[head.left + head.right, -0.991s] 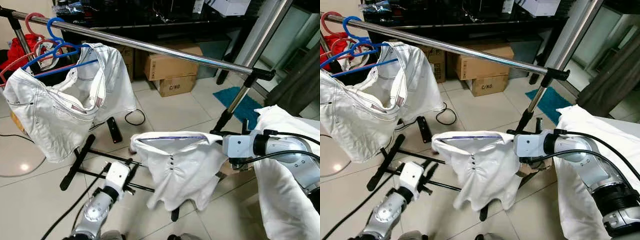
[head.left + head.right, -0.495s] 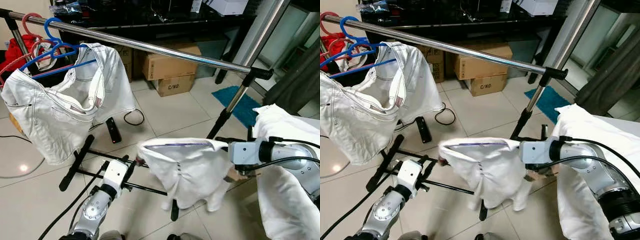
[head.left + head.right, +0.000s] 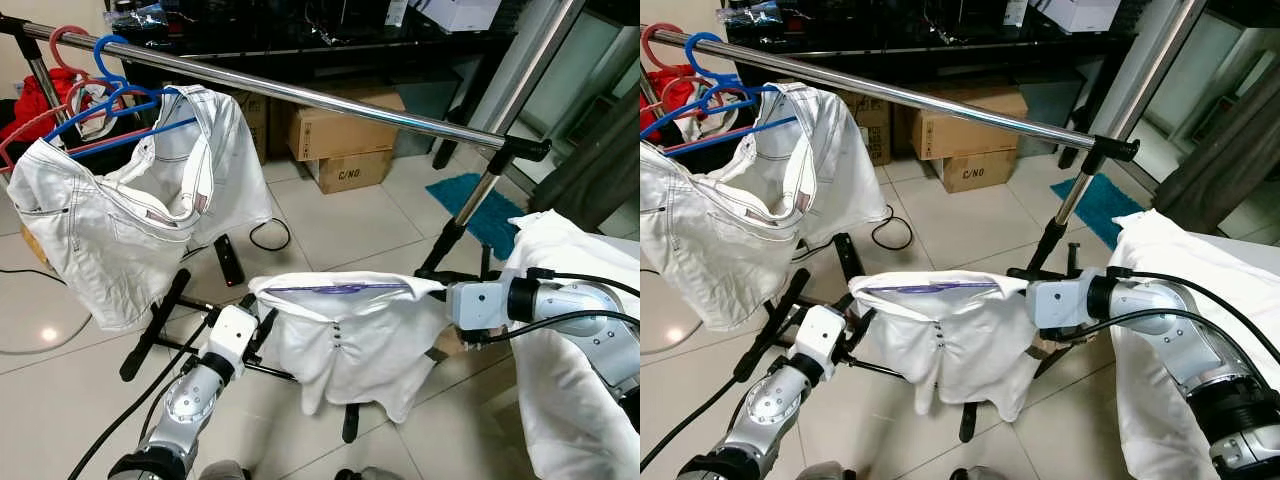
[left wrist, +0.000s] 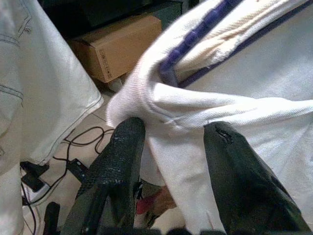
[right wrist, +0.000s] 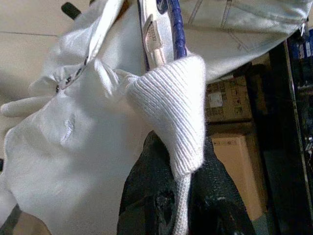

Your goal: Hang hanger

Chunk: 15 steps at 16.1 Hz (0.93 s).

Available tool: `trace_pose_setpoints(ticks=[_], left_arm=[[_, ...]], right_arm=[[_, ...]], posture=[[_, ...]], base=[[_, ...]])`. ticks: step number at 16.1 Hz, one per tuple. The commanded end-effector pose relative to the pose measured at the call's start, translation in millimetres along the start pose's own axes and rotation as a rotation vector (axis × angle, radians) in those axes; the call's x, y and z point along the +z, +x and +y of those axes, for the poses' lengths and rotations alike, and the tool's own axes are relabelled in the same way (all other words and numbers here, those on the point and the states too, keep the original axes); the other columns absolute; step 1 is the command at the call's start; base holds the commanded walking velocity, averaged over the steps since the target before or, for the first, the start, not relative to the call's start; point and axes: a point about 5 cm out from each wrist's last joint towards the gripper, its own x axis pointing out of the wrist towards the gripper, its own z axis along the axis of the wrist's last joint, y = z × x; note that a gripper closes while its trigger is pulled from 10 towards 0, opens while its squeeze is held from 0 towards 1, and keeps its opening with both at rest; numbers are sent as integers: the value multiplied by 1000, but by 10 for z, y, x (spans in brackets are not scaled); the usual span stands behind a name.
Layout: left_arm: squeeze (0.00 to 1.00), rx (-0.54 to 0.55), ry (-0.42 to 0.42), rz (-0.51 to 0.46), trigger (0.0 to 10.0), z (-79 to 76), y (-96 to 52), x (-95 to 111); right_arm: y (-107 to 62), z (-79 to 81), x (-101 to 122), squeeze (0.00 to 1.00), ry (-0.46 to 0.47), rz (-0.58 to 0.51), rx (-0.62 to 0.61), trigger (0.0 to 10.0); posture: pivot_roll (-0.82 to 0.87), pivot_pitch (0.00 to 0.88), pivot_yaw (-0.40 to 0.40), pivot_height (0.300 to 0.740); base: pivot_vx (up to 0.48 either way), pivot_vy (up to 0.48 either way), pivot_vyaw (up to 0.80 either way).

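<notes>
A white shirt [image 3: 345, 330] with a purple hanger inside its collar hangs spread between my two grippers, low in front of the steel rail [image 3: 330, 98]. My right gripper [image 3: 437, 295] is shut on its right collar edge, and in the right wrist view the ribbed collar [image 5: 171, 103] is pinched at the fingertips [image 5: 166, 196]. My left gripper [image 3: 262, 318] is at the shirt's left edge. In the left wrist view its fingers [image 4: 120, 152] stand open with a fold of the cloth between them. Blue [image 3: 115, 95] and red hangers [image 3: 60, 45] hang at the rail's far left.
White denim shorts [image 3: 120, 220] hang from the blue hanger on the left. The rack's black feet [image 3: 150, 330] and cables lie on the tiled floor below. Cardboard boxes [image 3: 340, 140] stand behind the rail, a teal mat [image 3: 480, 210] to the right, and white cloth [image 3: 570, 400] covers my right side.
The shirt has barely moved with my right gripper. My left gripper has risen to the shirt's left edge, with cloth now between its fingers.
</notes>
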Motion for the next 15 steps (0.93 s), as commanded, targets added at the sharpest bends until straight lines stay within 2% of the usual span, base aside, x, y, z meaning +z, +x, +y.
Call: trace_pose_setpoints(ticks=[1, 3, 4, 5, 6, 15], left_arm=[[0, -5, 5, 16, 10000, -12, 21, -8], [0, 3, 6, 19, 10000, 32, 47, 9], [0, -9, 4, 19, 7412, 33, 58, 16], [0, -18, 1, 19, 7412, 27, 60, 17], [0, -23, -5, 18, 0, 21, 62, 17], [0, -16, -11, 23, 0, 9, 68, 10]], right_arm=[[-37, 4, 7, 0, 10, -9, -6, 0], [-38, 15, 17, 0, 13, -13, -3, 0], [-37, 6, 27, 0, 14, -16, -5, 0], [-39, 0, 30, 0, 14, -17, -7, 0], [-44, -8, 32, 0, 15, -16, -7, 0], [-57, -31, 41, 0, 20, -18, -16, 0]], posture=[[85, 45, -106, 740], [85, 45, -106, 740], [81, 46, -107, 740], [81, 46, -107, 740], [81, 46, -107, 740], [80, 46, -108, 740]], base=[[0, 0, 0], [0, 0, 0], [0, 0, 0], [0, 0, 0], [0, 0, 0], [0, 0, 0]])
